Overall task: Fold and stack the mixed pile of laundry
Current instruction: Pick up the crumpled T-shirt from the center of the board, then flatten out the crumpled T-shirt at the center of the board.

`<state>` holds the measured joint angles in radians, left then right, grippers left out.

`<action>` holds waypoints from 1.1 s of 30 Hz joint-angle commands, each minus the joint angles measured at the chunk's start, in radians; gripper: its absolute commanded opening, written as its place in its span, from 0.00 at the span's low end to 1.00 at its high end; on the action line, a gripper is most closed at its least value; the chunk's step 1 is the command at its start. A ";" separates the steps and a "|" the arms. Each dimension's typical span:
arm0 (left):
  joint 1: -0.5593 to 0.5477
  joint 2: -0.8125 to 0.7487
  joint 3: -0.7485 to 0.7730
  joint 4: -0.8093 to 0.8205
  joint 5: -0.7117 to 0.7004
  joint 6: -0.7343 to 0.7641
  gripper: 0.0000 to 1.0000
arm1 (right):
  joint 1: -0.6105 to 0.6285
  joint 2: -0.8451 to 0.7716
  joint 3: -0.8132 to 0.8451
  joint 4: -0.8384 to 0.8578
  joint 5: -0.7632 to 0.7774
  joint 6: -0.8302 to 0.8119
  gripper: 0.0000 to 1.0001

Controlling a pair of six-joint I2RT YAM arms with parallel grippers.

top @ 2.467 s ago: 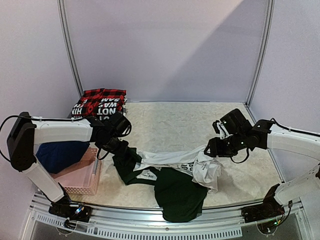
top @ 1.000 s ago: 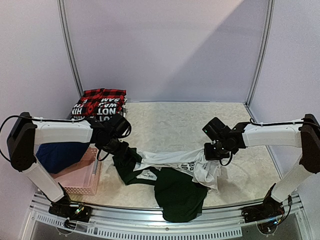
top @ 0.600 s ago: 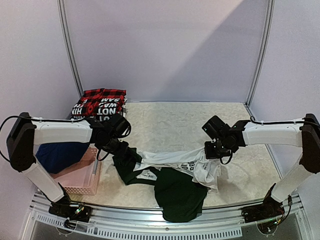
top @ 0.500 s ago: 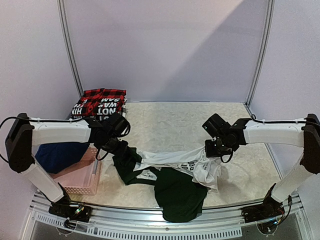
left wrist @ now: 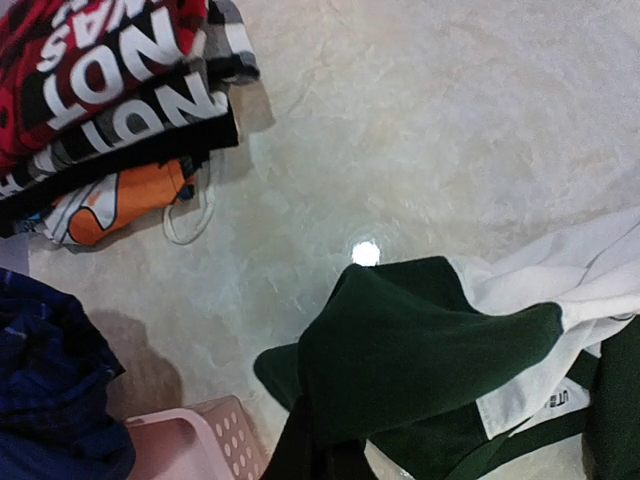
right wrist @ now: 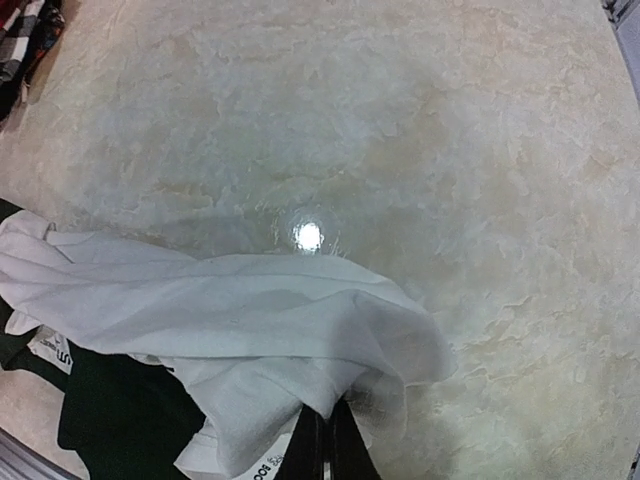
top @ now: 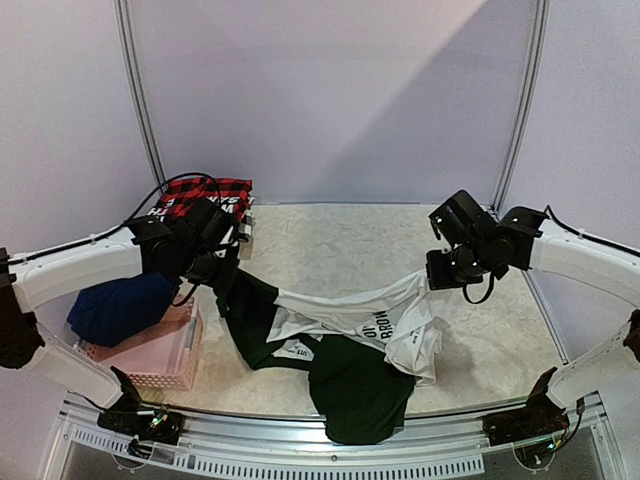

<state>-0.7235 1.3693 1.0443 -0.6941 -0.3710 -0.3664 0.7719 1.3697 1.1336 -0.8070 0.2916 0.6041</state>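
A white T-shirt (top: 350,310) with black print and a dark green part (top: 355,385) hangs between my two grippers, its lower end lying on the table. My left gripper (top: 222,274) is shut on the dark green corner (left wrist: 420,345), which drapes over the closed fingers (left wrist: 318,462). The white edge (right wrist: 230,310) is pinched in my right gripper (top: 438,282), whose jaws are closed in the wrist view (right wrist: 328,448). A folded stack topped by the red-and-black plaid shirt (top: 205,192) sits at the back left.
A pink lattice basket (top: 150,355) stands at the front left with a navy and blue plaid piece (top: 112,305) hanging over it. In the left wrist view the stack (left wrist: 110,70) shows an orange-printed layer (left wrist: 120,205) underneath. Metal frame posts stand at the back.
Both arms have risen and drawn apart, left toward the back left, right toward the back right. The shirt's upper edge still sags between the grippers.
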 commanded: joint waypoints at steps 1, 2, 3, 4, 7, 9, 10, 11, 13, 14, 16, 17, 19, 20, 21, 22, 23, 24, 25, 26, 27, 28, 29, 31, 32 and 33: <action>-0.005 -0.088 0.057 -0.069 -0.049 0.012 0.00 | 0.004 -0.082 0.077 -0.122 0.078 -0.054 0.00; -0.005 -0.104 0.067 -0.078 -0.057 0.013 0.00 | 0.003 -0.093 0.089 -0.134 0.095 -0.058 0.00; -0.005 -0.124 0.078 -0.093 -0.067 0.014 0.00 | 0.004 -0.101 0.100 -0.141 0.112 -0.069 0.00; -0.005 -0.136 0.091 -0.106 -0.078 0.015 0.00 | 0.004 -0.116 0.110 -0.148 0.131 -0.075 0.00; -0.005 -0.183 0.134 -0.127 -0.116 0.022 0.00 | 0.004 -0.143 0.127 -0.152 0.198 -0.097 0.00; -0.005 -0.217 0.154 -0.127 -0.130 0.032 0.00 | 0.004 -0.170 0.133 -0.145 0.230 -0.123 0.00; -0.005 -0.234 0.168 -0.127 -0.138 0.039 0.00 | 0.005 -0.179 0.144 -0.145 0.249 -0.142 0.00; -0.005 -0.250 0.184 -0.131 -0.147 0.045 0.00 | 0.005 -0.191 0.156 -0.144 0.255 -0.155 0.00; -0.005 -0.280 0.218 -0.133 -0.160 0.058 0.00 | 0.005 -0.209 0.185 -0.142 0.247 -0.202 0.00; -0.005 -0.292 0.239 -0.137 -0.167 0.066 0.00 | 0.004 -0.222 0.202 -0.138 0.226 -0.219 0.00; -0.005 -0.321 0.273 -0.137 -0.172 0.083 0.00 | 0.004 -0.241 0.238 -0.134 0.154 -0.281 0.00; -0.005 -0.334 0.297 -0.136 -0.172 0.092 0.00 | 0.005 -0.253 0.255 -0.131 0.116 -0.301 0.00; -0.005 -0.347 0.332 -0.136 -0.172 0.110 0.00 | 0.004 -0.269 0.297 -0.137 0.046 -0.339 0.00; -0.005 -0.354 0.351 -0.137 -0.172 0.122 0.00 | 0.004 -0.275 0.317 -0.140 0.024 -0.364 0.00; -0.005 -0.361 0.369 -0.138 -0.175 0.135 0.00 | 0.004 -0.289 0.336 -0.139 0.008 -0.379 0.00; -0.005 -0.366 0.392 -0.142 -0.182 0.153 0.00 | 0.004 -0.298 0.352 -0.133 -0.004 -0.401 0.00; -0.005 -0.367 0.416 -0.147 -0.194 0.167 0.00 | 0.004 -0.310 0.366 -0.125 -0.013 -0.430 0.00; -0.005 -0.366 0.442 -0.152 -0.212 0.179 0.00 | 0.004 -0.325 0.379 -0.120 -0.021 -0.451 0.00; -0.005 -0.363 0.471 -0.161 -0.230 0.188 0.00 | 0.004 -0.332 0.395 -0.117 -0.019 -0.480 0.00; -0.005 -0.360 0.497 -0.167 -0.244 0.198 0.00 | 0.005 -0.339 0.412 -0.115 -0.008 -0.502 0.00; -0.005 -0.356 0.520 -0.170 -0.251 0.211 0.00 | 0.004 -0.342 0.423 -0.115 0.008 -0.539 0.00; -0.005 -0.352 0.541 -0.167 -0.253 0.228 0.00 | 0.004 -0.350 0.433 -0.117 0.027 -0.563 0.00; -0.005 -0.348 0.560 -0.167 -0.254 0.244 0.00 | 0.005 -0.352 0.447 -0.125 0.053 -0.588 0.00; -0.005 -0.338 0.599 -0.162 -0.258 0.272 0.00 | 0.004 -0.354 0.477 -0.134 0.086 -0.669 0.00; -0.005 -0.334 0.619 -0.160 -0.251 0.282 0.00 | 0.004 -0.355 0.487 -0.134 0.065 -0.705 0.00; -0.005 -0.331 0.636 -0.154 -0.234 0.288 0.00 | 0.004 -0.358 0.494 -0.129 0.020 -0.734 0.00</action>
<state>-0.7254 1.0264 1.6104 -0.8516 -0.5652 -0.1471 0.7750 1.0275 1.5814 -0.9310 0.3050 0.0399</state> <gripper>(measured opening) 0.032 0.022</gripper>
